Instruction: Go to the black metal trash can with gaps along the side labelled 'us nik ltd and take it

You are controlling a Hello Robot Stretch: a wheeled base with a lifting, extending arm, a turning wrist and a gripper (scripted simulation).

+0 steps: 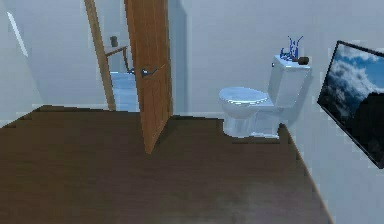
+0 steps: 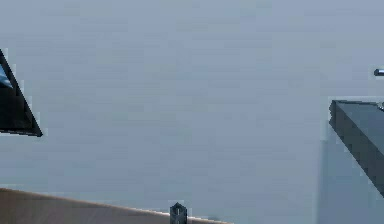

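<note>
I am in a bathroom with a dark wooden floor (image 1: 150, 175). A white toilet (image 1: 250, 105) stands against the far wall at the forward view's right. On its tank sit a small dark thing (image 1: 302, 61) and a spiky blue thing (image 1: 293, 46). A small grey stub (image 2: 178, 212) pokes up at the arm side view's bottom edge; I cannot tell what it is.
A brown wooden door (image 1: 150, 70) stands ajar left of the toilet, with a pale room behind it (image 1: 122, 85). A dark-framed picture (image 1: 355, 95) (image 2: 15, 100) hangs on the side wall. A grey block with a dark top (image 2: 358, 150) stands at the arm side view's right.
</note>
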